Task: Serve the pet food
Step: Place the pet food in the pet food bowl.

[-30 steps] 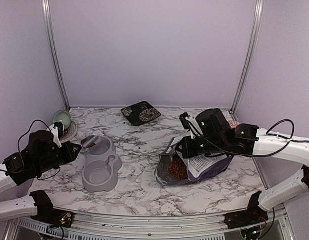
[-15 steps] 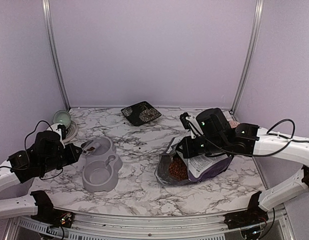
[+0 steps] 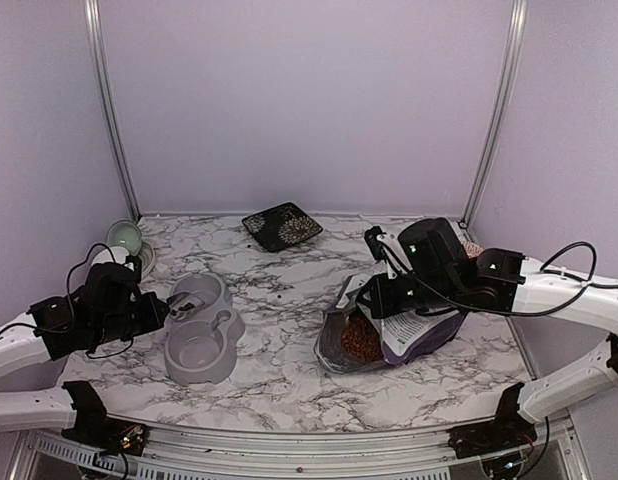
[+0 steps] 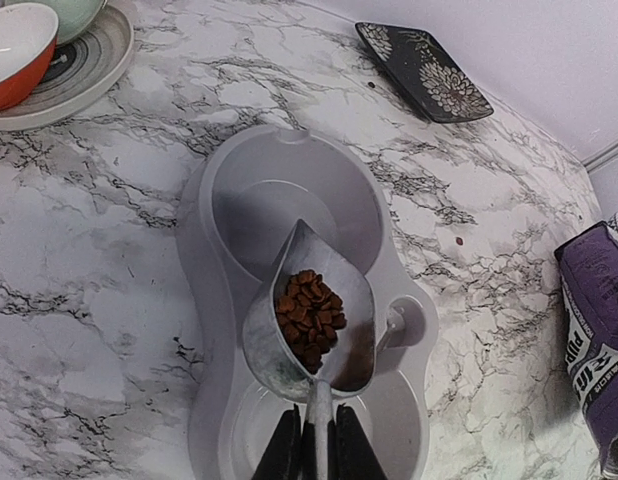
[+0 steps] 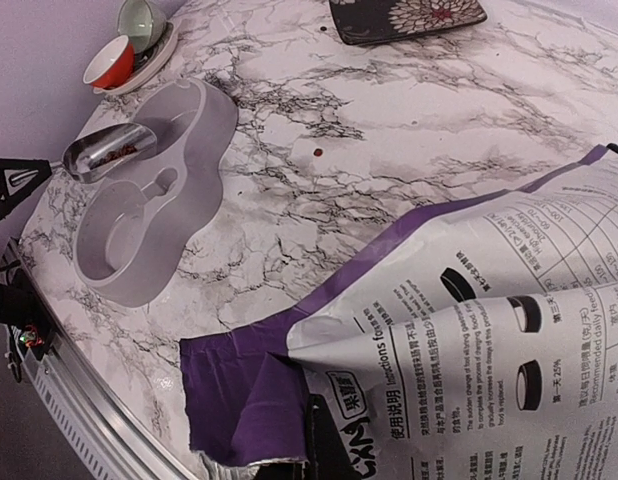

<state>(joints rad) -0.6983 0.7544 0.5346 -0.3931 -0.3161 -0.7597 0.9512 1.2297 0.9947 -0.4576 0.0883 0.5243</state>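
Pet food [image 4: 307, 318]: a small heap in the metal scoop [image 4: 274, 362], just beyond the left gripper [image 4: 311, 452], not touching its fingers.
Scoop: above the grey double bowl [image 4: 202, 262], tip over the far compartment.
Left gripper: clamped on the scoop's handle.
Bag [image 3: 421, 332]: lies open to the right, more kibble inside.
Right gripper [image 3: 373, 298]: closed, pinching the bag's upper edge.

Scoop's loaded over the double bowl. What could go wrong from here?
1. The left gripper pinches the metal scoop by its thin handle; it could twist while tipping, dropping kibble past the grey double bowl. Two stray pellets lie on the marble table.
2. The right gripper holds the open puppy food bag by its edge; a slip might spill it.
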